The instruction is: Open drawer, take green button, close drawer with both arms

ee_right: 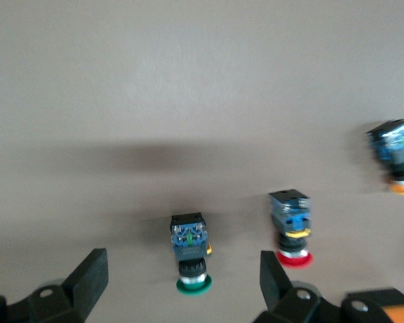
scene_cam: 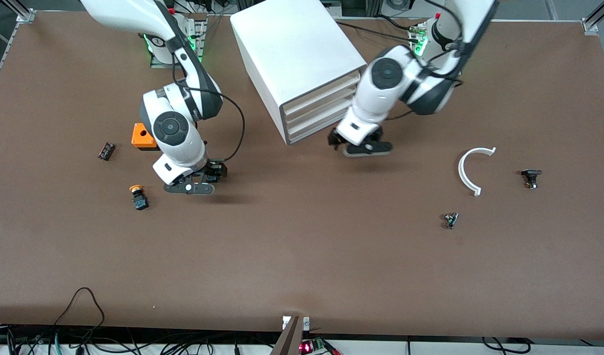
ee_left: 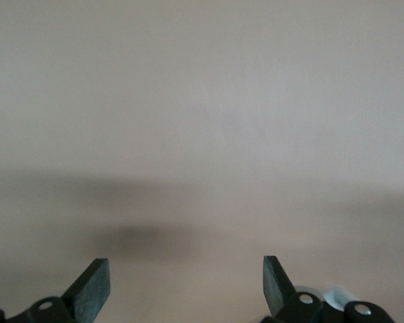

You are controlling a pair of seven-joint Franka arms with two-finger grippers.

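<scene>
Jaws of both grippers released, right gripper (ee_right: 182, 282) over green button (ee_right: 190, 254) lying on counter (scene_cam: 302, 256), cap toward the gripper, left gripper (ee_left: 186, 282) over bare counter before closed drawer (scene_cam: 316, 129).

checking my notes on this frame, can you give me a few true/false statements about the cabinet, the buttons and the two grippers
1. All three drawers of the cabinet look pushed in. True.
2. The right gripper is shut on the green button. False: its jaws stand open and the button lies on the table between the fingers.
3. A red button lies beside the green one. True.
4. The left gripper holds a button. False: it is open and empty, over bare table by the cabinet's front.
5. The orange button lies inside a drawer. False: it lies on the table toward the right arm's end.
</scene>
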